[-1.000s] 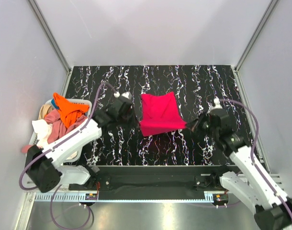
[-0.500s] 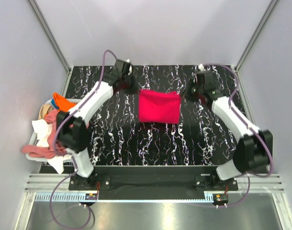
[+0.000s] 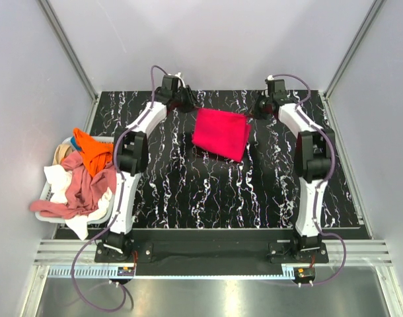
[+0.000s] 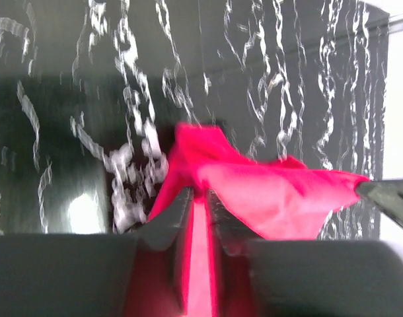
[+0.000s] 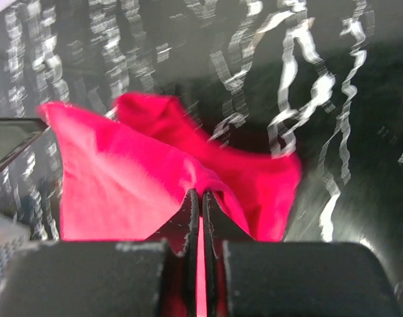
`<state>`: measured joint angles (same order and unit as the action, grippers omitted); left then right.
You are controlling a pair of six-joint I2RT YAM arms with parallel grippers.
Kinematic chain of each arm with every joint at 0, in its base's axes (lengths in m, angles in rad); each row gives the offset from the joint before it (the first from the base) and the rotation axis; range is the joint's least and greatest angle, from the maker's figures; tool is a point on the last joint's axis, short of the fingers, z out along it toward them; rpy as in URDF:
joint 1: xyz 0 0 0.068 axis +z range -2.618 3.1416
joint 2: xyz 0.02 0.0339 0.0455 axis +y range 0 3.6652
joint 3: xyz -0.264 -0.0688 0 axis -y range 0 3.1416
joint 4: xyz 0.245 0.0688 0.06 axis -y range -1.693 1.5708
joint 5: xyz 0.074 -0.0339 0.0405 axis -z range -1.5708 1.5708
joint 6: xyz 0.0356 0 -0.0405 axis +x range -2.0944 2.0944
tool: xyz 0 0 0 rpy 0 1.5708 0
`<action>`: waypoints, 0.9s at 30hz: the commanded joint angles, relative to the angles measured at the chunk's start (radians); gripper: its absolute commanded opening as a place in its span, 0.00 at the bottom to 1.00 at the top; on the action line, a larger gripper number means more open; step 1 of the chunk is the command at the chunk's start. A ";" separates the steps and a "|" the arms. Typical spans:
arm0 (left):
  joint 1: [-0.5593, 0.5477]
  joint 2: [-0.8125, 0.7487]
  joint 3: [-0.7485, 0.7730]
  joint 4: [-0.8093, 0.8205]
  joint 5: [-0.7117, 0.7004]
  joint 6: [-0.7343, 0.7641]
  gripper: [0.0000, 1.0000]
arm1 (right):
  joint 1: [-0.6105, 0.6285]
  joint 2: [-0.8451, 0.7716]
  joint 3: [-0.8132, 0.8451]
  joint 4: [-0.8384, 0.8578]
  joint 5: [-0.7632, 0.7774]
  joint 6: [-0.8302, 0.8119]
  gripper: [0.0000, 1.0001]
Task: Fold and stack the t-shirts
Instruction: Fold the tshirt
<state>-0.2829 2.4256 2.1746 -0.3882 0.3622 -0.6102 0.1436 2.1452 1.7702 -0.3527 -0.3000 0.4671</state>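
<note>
- Left pincer (image 3: 187, 100): how does it stand?
- Narrow. In its wrist view the fingers (image 4: 167, 221) sit a little apart, and a strip of the red t-shirt (image 3: 220, 134) fills the gap. Whether they really pinch the cloth cannot be told, because that view is smeared.
- And the right pincer (image 3: 259, 109)?
- It is closed to a thin slit, clamped on a fold of the same shirt.
- What else is hard to make out?
- Both wrist views are blurred, and each pincer's own body blocks the bottom of its view. From above, the pincers are small dark shapes at the far side of the bench (image 3: 188, 191), so their jaws do not show there. Whether the shirt's near edge rests on the bench or hangs just over it cannot be told either.
- Where is the shirt relative to them?
- It is between the two, at the far middle of the bench. Its far corners meet the pincers and the cloth spreads toward the near side, skewed.
- And the other t-shirts (image 3: 82, 178)?
- They are heaped in a white basket (image 3: 41, 212) at the left edge, well apart from both pincers. Orange lies on top, then dusty pink and white, and the lower ones are buried.
</note>
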 commanded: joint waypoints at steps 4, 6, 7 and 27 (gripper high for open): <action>0.030 0.067 0.097 0.313 0.147 -0.063 0.45 | -0.081 0.107 0.071 0.075 -0.047 0.044 0.00; 0.028 0.005 0.016 0.327 0.118 -0.022 0.47 | -0.096 0.104 0.032 0.138 -0.056 0.059 0.00; 0.030 -0.020 -0.055 0.327 0.109 -0.004 0.48 | -0.099 0.098 0.022 0.155 -0.057 0.064 0.00; -0.002 -0.208 -0.532 0.440 0.285 0.073 0.48 | -0.137 -0.105 -0.294 0.520 -0.031 0.218 0.00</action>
<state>-0.2752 2.2177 1.6253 -0.0303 0.5941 -0.5648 0.0151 2.1311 1.5291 -0.0010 -0.3576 0.6361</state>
